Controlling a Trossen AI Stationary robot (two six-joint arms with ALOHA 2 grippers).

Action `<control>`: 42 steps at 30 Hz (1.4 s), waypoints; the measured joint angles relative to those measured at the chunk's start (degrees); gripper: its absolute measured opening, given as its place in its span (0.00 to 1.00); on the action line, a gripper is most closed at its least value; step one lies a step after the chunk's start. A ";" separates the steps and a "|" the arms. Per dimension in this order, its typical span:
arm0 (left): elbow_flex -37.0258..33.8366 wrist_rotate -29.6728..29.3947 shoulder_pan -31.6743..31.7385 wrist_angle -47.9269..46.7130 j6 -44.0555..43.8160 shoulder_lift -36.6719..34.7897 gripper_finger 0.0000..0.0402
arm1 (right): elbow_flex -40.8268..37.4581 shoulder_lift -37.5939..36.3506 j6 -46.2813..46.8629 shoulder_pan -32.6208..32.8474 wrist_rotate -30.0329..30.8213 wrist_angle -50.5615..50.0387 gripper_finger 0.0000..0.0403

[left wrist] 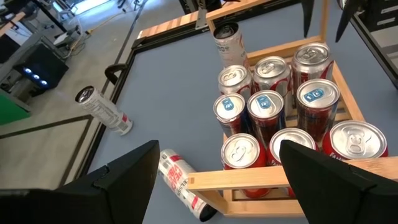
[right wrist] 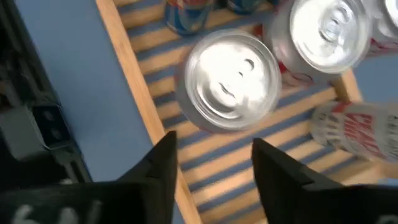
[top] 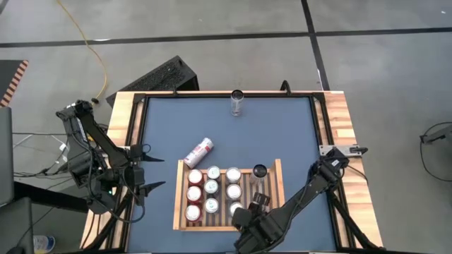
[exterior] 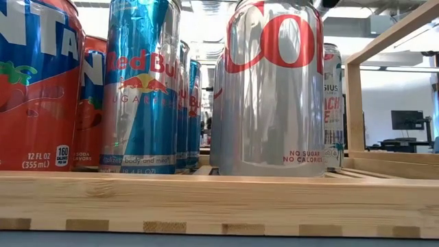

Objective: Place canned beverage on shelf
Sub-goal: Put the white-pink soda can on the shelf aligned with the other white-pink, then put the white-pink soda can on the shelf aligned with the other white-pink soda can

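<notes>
The light-wood shelf tray (top: 180, 194) lies near the table's near edge and holds several upright cans. A silver can with red letters (right wrist: 233, 81) stands in its near right part and also shows in the low view (exterior: 274, 89). My right gripper (right wrist: 214, 140) is open just above and beside this can's top, touching nothing; it also shows in the high view (top: 256, 203). My left gripper (top: 152, 167) is open and empty left of the tray. A white-and-red can (top: 199, 152) lies on its side on the table by the tray's far left corner.
A slim can (top: 236, 102) stands at the table's far edge. A dark-topped white can (top: 259, 171) stands in the tray's far right part. Bare slats (right wrist: 205, 162) show in the tray's right column. Blue table lies free between the tray and the far edge.
</notes>
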 joint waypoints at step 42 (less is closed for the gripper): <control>0.00 0.85 0.00 0.12 0.06 0.00 0.80 | 0.59 -17.73 -30.31 -13.28 14.78 0.79 0.28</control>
